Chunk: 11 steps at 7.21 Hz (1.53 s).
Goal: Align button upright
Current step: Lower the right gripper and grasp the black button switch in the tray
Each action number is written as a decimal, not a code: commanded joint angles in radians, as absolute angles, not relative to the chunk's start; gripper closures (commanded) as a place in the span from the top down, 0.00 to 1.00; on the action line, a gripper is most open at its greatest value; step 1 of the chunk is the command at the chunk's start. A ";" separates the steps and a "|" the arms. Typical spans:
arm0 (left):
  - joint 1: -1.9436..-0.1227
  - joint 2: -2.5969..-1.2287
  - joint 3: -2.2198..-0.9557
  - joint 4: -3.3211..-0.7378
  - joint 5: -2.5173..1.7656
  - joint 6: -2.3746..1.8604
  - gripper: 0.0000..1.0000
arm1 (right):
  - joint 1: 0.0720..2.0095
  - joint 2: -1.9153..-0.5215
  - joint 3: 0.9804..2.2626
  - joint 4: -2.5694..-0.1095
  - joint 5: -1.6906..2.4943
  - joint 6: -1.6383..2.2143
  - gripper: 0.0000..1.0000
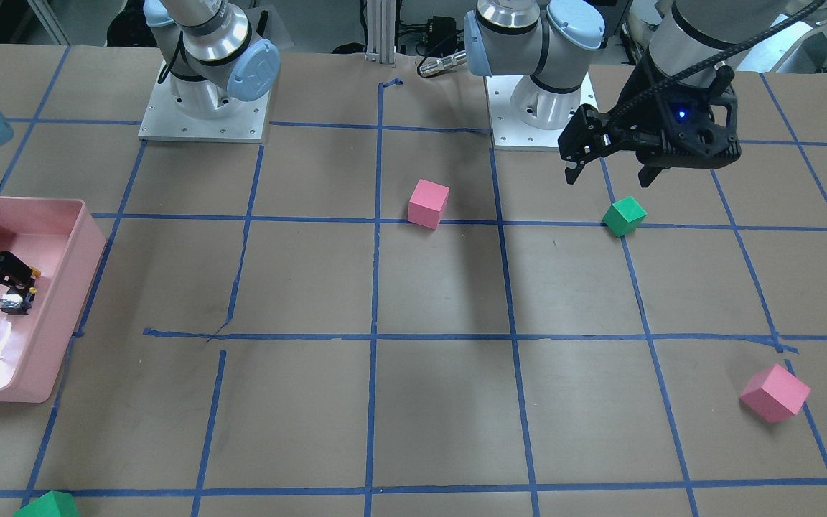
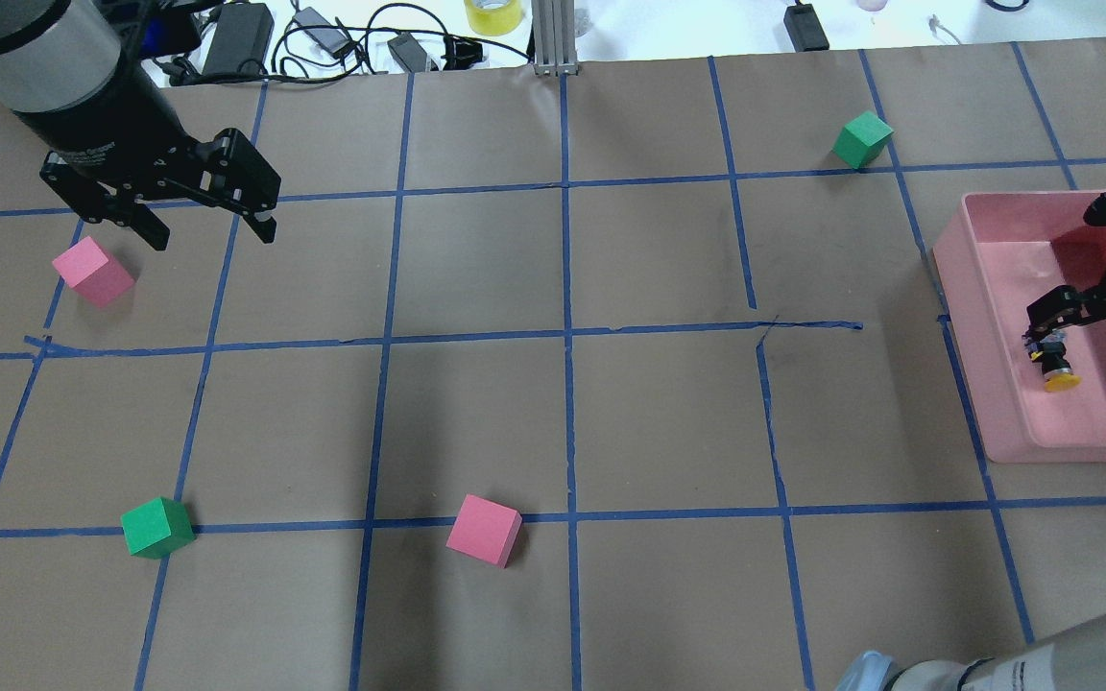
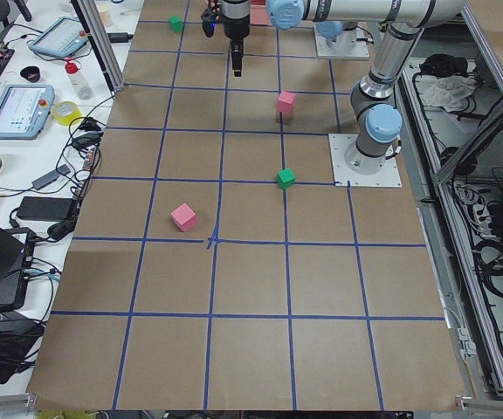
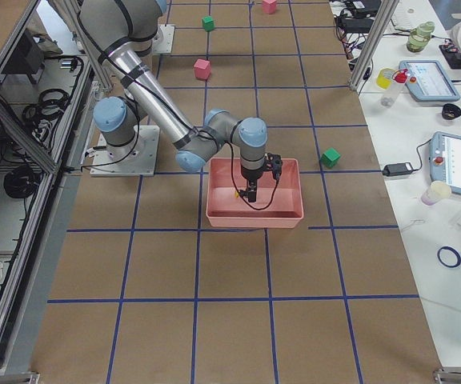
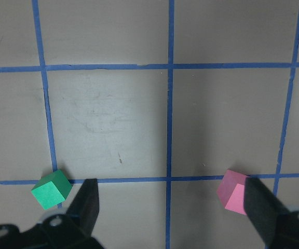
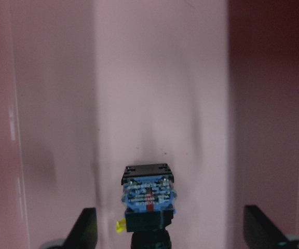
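The button (image 2: pixel 1054 366) lies on its side on the floor of the pink bin (image 2: pixel 958 288), with its yellow cap (image 2: pixel 1061 382) pointing toward my base. In the right wrist view the button (image 6: pixel 147 199) shows its black and blue end. My right gripper (image 6: pixel 173 233) is low inside the bin and open. Its fingers (image 6: pixel 85 231) stand wide on either side of the button, apart from it. It also shows in the front view (image 1: pixel 19 287). My left gripper (image 2: pixel 203 219) is open and empty, hovering over the table's far left.
A pink cube (image 2: pixel 92 271) and a green cube (image 2: pixel 157 527) lie on my left side. Another pink cube (image 2: pixel 484 530) is near the front middle, and a green cube (image 2: pixel 862 139) sits beyond the bin. The bin walls closely surround my right gripper.
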<state>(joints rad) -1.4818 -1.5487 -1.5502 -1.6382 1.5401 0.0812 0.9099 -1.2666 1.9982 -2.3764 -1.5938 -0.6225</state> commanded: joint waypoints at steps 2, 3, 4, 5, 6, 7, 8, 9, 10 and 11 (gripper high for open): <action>-1.482 -1.555 -1.551 -1.635 1.539 0.081 1.00 | 0.910 -1.256 2.014 -2.379 -1.594 -0.623 0.98; -1.482 -1.555 -1.551 -1.637 1.540 0.081 1.00 | 0.910 -1.253 2.016 -2.378 -1.594 -0.623 0.97; -1.482 -1.555 -1.551 -1.635 1.540 0.081 1.00 | 0.910 -1.253 2.016 -2.379 -1.594 -0.623 0.97; -1.482 -1.557 -1.551 -1.634 1.539 0.081 1.00 | 0.910 -1.253 2.016 -2.378 -1.594 -0.621 0.91; -1.482 -1.559 -1.549 -1.631 1.540 0.080 1.00 | 0.910 -1.250 2.016 -2.379 -1.594 -0.623 0.85; -1.480 -1.559 -1.551 -1.632 1.542 0.080 1.00 | 0.910 -1.233 2.016 -2.379 -1.592 -0.623 0.85; -1.480 -1.559 -1.551 -1.634 1.542 0.081 1.00 | 0.910 -1.220 2.016 -2.379 -1.589 -0.623 0.85; -1.480 -1.559 -1.551 -1.632 1.542 0.081 1.00 | 0.910 -1.218 2.014 -2.378 -1.583 -0.626 0.85; -1.479 -1.560 -1.551 -1.638 1.583 0.080 1.00 | 0.910 -1.218 2.014 -2.373 -1.586 -0.627 0.67; -1.479 -1.560 -1.552 -1.640 1.588 0.080 1.00 | 0.910 -1.223 2.016 -2.364 -1.589 -0.629 0.49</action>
